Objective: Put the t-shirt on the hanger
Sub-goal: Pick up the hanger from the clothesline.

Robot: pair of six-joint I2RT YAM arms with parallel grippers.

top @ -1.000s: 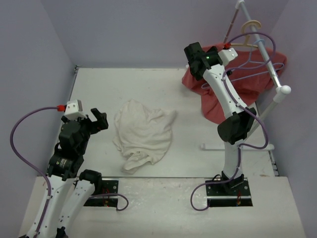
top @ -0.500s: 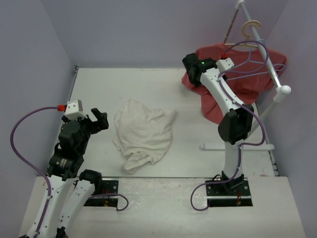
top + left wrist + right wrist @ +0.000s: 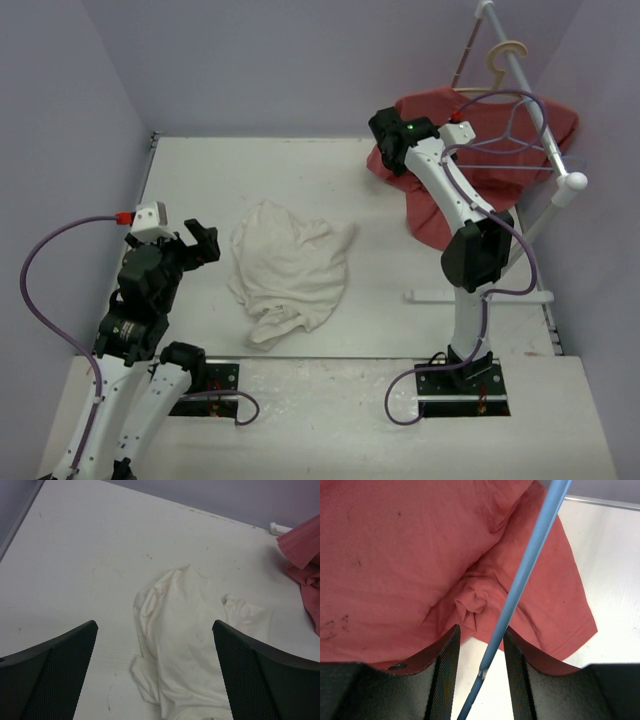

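The right gripper [image 3: 481, 630] is only partly spread. The hanger [image 3: 530, 565] wire runs between its fingers, close to the right one and not pinched, with a red shirt [image 3: 395, 555] beyond. The left gripper [image 3: 155, 625] is spread wide over the surface [image 3: 100, 555], and the t-shirt [image 3: 180, 645] lies crumpled just ahead.

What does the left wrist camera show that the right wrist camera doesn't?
Only the left wrist view: the crumpled cream-white cotton t-shirt, lying ahead of the open left claw. Only the right wrist view: the thin light-blue wire hanger, passing between the fingers of the right claw with a gap on either side. Both: the salmon-red t-shirt and the white table.
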